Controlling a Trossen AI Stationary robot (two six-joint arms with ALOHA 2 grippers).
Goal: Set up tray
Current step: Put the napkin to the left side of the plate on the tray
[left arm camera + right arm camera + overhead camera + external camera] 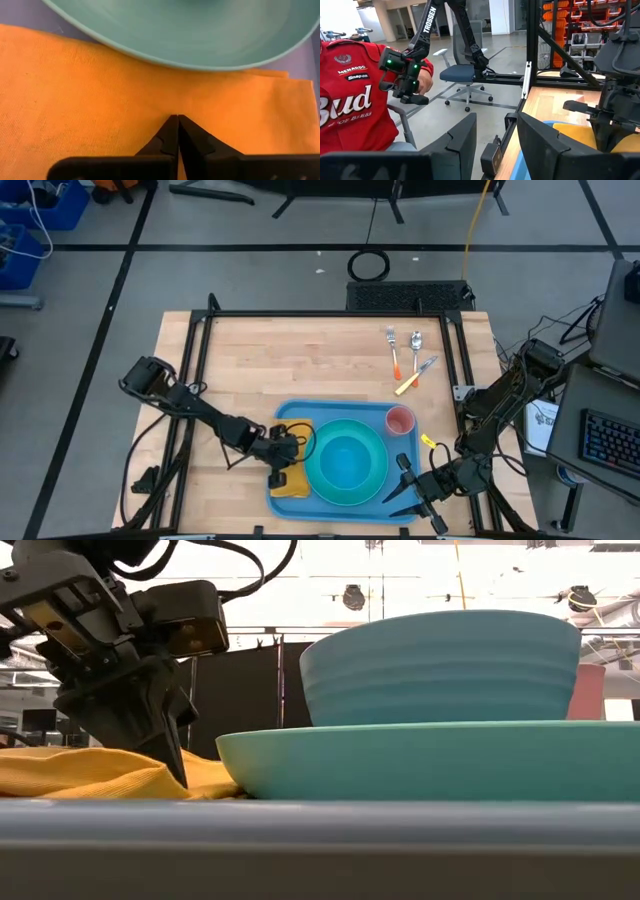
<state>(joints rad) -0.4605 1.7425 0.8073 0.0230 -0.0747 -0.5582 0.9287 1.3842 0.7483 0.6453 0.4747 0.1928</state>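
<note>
While the low view sits right behind the tray's (300,840) near rim, that rim fills the bottom of the picture as a grey-blue band; just past it lies a folded yellow napkin (100,775) on the tray floor, with the left gripper (175,755) pressing its tips down into the cloth, jaws clenched together with nothing between them as far as I can see; the left wrist view shows the same thing, the two dark fingers (170,137) meeting in a point on the orange-yellow fabric, right beside the edge of the teal plate (190,35).

From above, the tray (290,415) lies at the near middle of the wooden table (300,350), closer to the front edge; the napkin (290,480) takes up its left end, the teal plate (345,490) sits in the middle touching or overlapping the napkin, and a blue bowl (348,460) stands on the plate; a pink cup (400,421) stands upright at the tray's far right corner.

Right gripper (405,485) hovers at the tray's near right edge, jaws released and spread, holding nothing; in its wrist view a person in a red shirt (350,100) sits off beyond the table.

Farther back on the table, just beyond the tray's far edge: a fork (393,348), a spoon (416,344) and a yellow-handled knife (413,377), lying close together.
</note>
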